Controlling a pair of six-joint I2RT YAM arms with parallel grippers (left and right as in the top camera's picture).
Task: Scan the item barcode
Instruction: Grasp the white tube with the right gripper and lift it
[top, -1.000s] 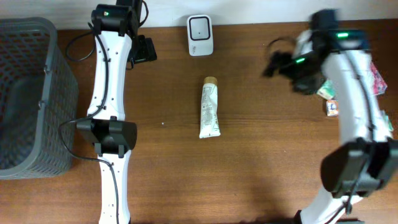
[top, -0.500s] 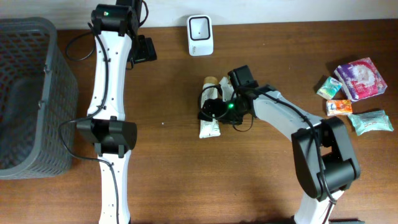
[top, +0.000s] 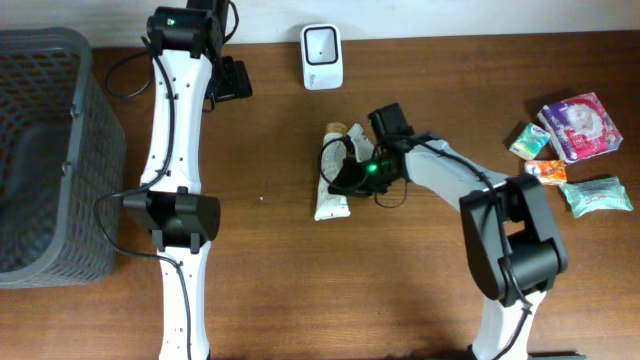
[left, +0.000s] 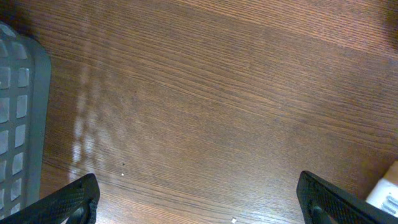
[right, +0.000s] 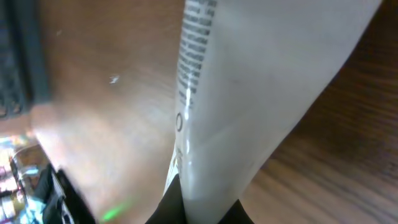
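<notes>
The item, a white tube (top: 331, 200) with a tan cap, lies slightly tilted at the table's middle. My right gripper (top: 342, 166) is shut on its mid-body from the right. In the right wrist view the tube (right: 261, 81) fills the frame, printed text along one edge, pinched between the black fingertips (right: 171, 202) of the right gripper (right: 205, 211). The white scanner (top: 322, 43) stands at the back edge, above the tube. My left gripper (top: 232, 79) hovers at the back left; in its wrist view the left gripper (left: 202, 205) is open over bare wood.
A grey mesh basket (top: 40, 160) occupies the left edge; its rim (left: 22, 124) shows in the left wrist view. Several small snack packets (top: 572, 116) lie at the far right. A white corner (left: 385, 193) peeks in at the left wrist view's lower right.
My right arm swung in from the far right to the tube and shut on it. The tube's lower end shifted slightly left. The left arm has not moved.
</notes>
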